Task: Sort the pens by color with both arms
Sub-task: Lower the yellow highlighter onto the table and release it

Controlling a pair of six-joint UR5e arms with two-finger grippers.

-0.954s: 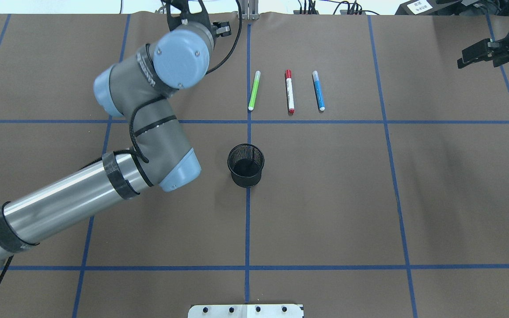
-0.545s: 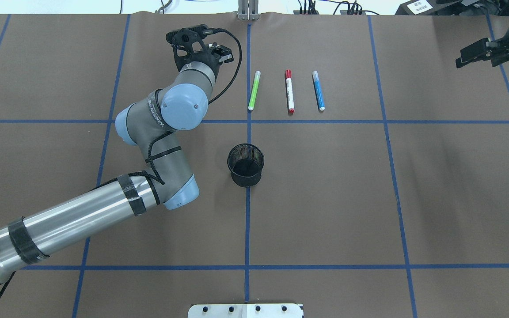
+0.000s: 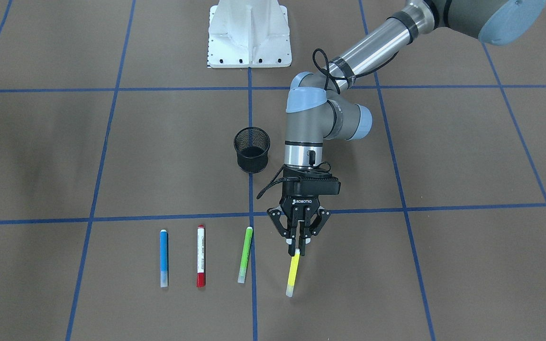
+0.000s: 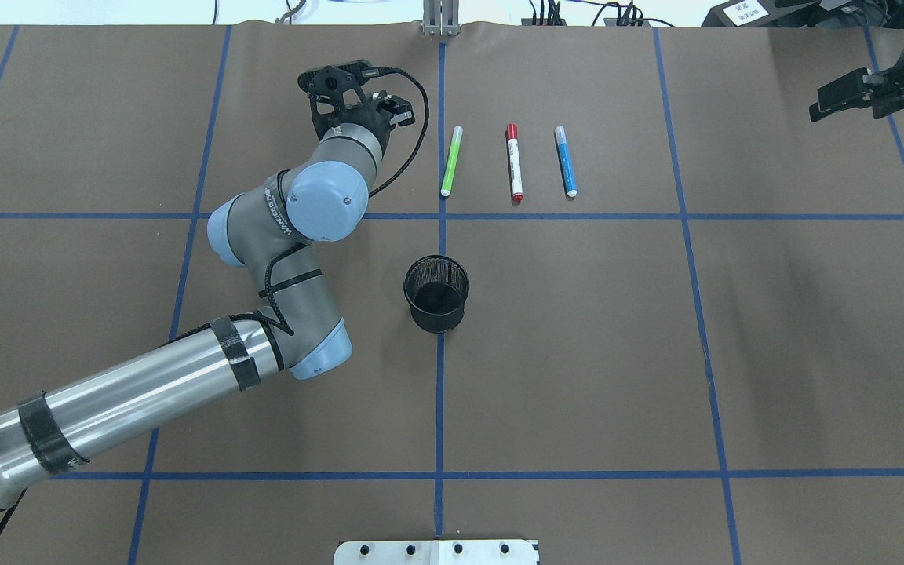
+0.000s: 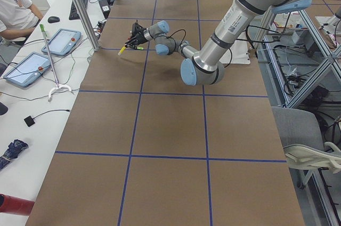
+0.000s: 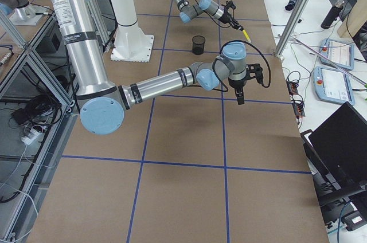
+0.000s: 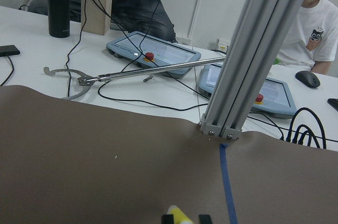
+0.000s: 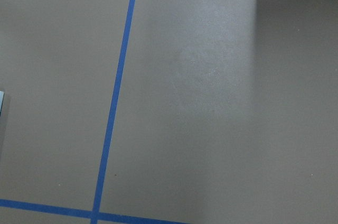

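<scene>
Clamping a slim yellow marker pen [image 3: 293, 274] by its upper end, my left jaws are pinched narrow on it. The pen hangs tilted, its free tip pointing toward the far edge of the brown paper-covered table [image 4: 577, 353]. I can't tell whether the tip touches the surface. In the overhead view my own wrist hides the pen; the left wrist view shows only its cap [image 7: 177, 216] at the bottom edge.

Just beside it, on the centre tape line's other side, lies a light green marker pen [image 3: 245, 255]. Then come a white-barrelled pen with red ends [image 3: 200, 255] and a blue marker pen [image 3: 163, 258]. These three are flat, roughly parallel, and apart from each other.

A black mesh cup [image 4: 437, 294] stands upright on the centre line, nearer my base and well apart from the pens.

Edges: a grey aluminium post [image 7: 248, 65] rises at the far table edge close ahead of my left jaws. Bare brown surface lies to my left of the yellow pen.

My right jaws hang over bare table at my right end, well apart from all the pens. They are wide open.
</scene>
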